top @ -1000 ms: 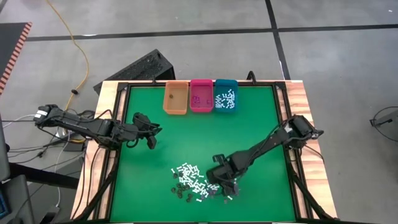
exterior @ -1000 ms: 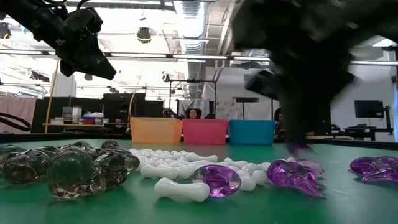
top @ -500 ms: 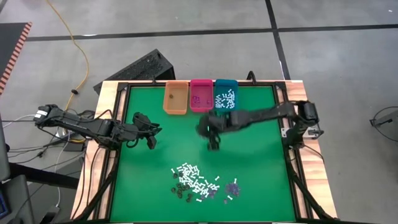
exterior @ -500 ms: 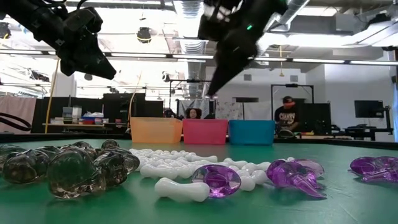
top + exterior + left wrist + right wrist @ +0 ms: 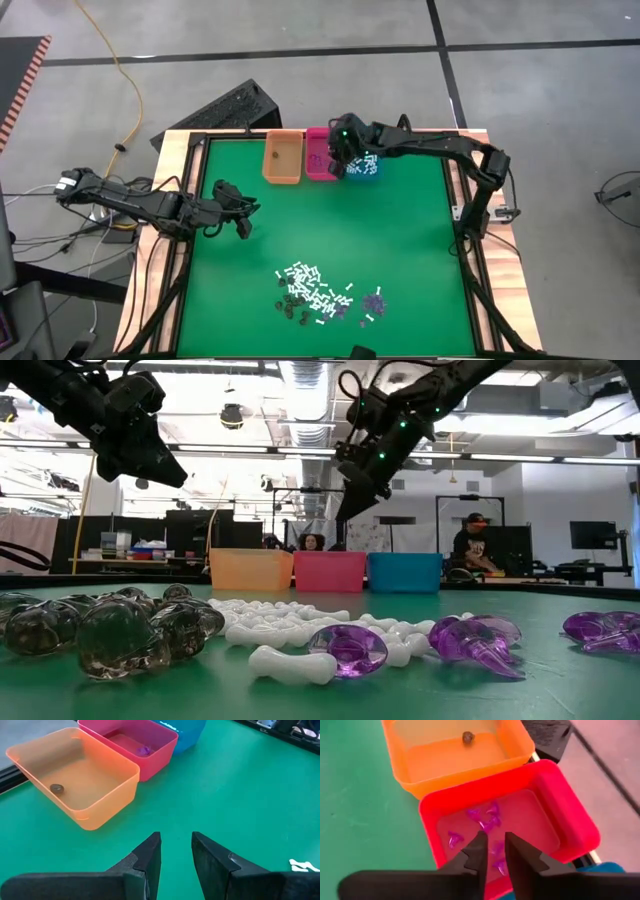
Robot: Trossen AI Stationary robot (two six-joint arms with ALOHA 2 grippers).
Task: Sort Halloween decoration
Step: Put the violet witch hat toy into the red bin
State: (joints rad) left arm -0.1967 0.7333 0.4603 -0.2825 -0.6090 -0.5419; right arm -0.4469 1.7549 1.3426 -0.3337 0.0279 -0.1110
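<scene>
Jaws slightly parted, right gripper (image 5: 492, 851) hovers over pink bin (image 5: 570, 815) holding several purple bits (image 5: 485, 825).

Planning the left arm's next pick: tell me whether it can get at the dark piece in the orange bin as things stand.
Probably yes. The left gripper hangs over bare green mat, jaws apart and empty, and the orange bin is open-topped with only the dark piece inside. The right gripper is over the pink bin beside it, so expect tight clearance.
</scene>
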